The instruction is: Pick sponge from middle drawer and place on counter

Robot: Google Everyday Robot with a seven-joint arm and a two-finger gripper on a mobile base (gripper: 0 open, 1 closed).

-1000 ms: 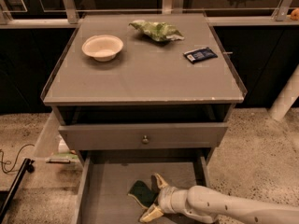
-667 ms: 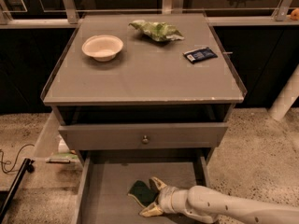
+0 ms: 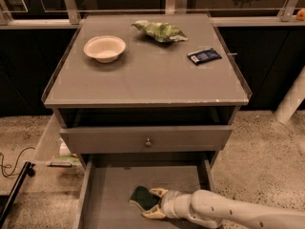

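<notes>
Middle drawer (image 3: 114, 194) pulled out at the bottom of the view, under the closed drawer front (image 3: 190, 138) with its round knob. On the flat grey floor, about in the middle and well apart from the left wall: the sponge (image 3: 142, 197), dark green face up. Seems to lie with the long axis about left to right across the drawer, a little slanted, one corner pointing toward the left wall. Hard to be sure of this, because the right end is covered.

Gripper (image 3: 153, 203) low inside the drawer, at the right end of the sponge, reaching in from the right side on a white arm (image 3: 238, 213). Fingers spread apart, one at the back edge of the sponge and one at the front edge, the sponge between them. Cannot tell whether the pads press on it.

Pale foam layer not possible to separate from the pale lower finger. Front part of the drawer cut off by the bottom edge of the view; arm cut off at the lower right corner.

Above, on the counter (image 3: 147, 80): a white bowl (image 3: 104, 47) near the back left corner, a green leafy snack bag (image 3: 159, 31) at the back edge, a dark blue packet (image 3: 204, 56) toward the right edge.
</notes>
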